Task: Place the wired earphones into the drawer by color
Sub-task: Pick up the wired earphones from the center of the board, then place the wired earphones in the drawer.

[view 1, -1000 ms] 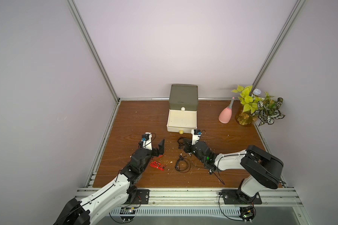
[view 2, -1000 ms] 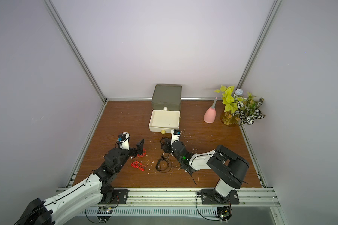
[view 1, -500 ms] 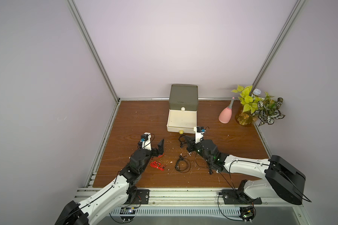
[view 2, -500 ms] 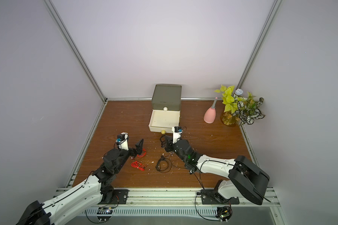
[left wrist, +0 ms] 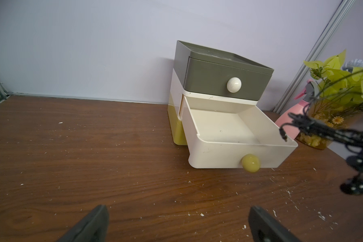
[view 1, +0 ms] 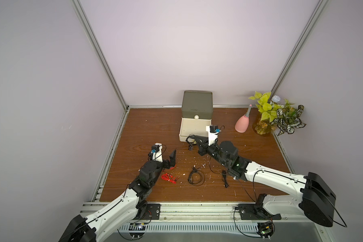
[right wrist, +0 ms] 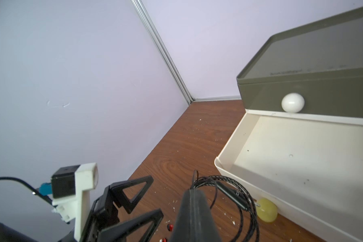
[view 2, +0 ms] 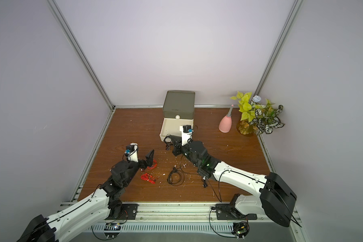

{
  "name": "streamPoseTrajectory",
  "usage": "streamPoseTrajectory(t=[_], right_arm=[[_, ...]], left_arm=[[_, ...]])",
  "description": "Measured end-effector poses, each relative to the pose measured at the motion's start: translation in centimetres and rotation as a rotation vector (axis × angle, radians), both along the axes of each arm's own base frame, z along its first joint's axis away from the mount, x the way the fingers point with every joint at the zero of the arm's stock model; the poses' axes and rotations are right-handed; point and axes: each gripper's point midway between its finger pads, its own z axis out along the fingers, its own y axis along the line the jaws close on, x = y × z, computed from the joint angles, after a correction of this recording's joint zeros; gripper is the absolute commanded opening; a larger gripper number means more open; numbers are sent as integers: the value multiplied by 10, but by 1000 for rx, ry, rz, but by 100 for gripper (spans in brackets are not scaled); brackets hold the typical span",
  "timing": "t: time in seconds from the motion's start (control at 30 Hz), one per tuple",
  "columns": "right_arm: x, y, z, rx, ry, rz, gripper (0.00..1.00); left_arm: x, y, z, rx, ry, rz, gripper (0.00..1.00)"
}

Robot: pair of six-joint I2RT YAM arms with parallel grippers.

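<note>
In a top view the right gripper (view 1: 194, 138) pinches black earphones (view 1: 190, 140) at the front wall of the open cream drawer (view 1: 183, 127). The left gripper (view 1: 169, 159) gapes wide beside red earphones (view 1: 168, 178). The left wrist view shows the black earphones hanging just beside the drawer's front corner. In the right wrist view they hang just left of the yellow knob (right wrist: 266, 209), with the drawer's floor just beyond the fingers.

Open, empty cream drawer (left wrist: 218, 155); black earphones (right wrist: 231, 194) aloft just before its front wall.

I get soft, even light from overhead in both top views. The back wall is brightest mid-frame, and shadows on the table (view 1: 147, 130) are faint. In the left wrist view the black earphones (left wrist: 308, 124) and the fingers (left wrist: 88, 226) of the left end effector (left wrist: 177, 226) blur close to the lens.
</note>
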Motion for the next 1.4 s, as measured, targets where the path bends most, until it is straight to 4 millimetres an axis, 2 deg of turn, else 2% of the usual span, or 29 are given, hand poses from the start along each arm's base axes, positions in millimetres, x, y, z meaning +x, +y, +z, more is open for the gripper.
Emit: streamPoseTrajectory(t=[0.1, 0.2, 0.47, 0.6, 0.73, 1.07, 1.2, 1.4], right_arm=[[12, 8, 6, -17, -24, -12, 0], [28, 15, 1, -45, -28, -30, 0], [70, 15, -44, -128, 29, -87, 0], [84, 10, -57, -141, 45, -110, 0], [94, 10, -58, -135, 46, -114, 0], [117, 21, -44, -99, 29, -113, 0], [123, 23, -49, -104, 33, -118, 0], [127, 25, -67, -128, 56, -119, 0]], left_arm=[[0, 0, 1, -2, -3, 0, 100], [-1, 1, 5, -9, -14, 1, 100], [-2, 1, 10, -17, -32, 1, 99], [-2, 2, 10, -17, -32, 1, 100], [-2, 2, 10, -17, -32, 1, 100], [-2, 1, 10, -17, -31, 1, 100], [-2, 1, 9, -15, -29, 1, 100], [-2, 1, 9, -14, -27, 0, 100]])
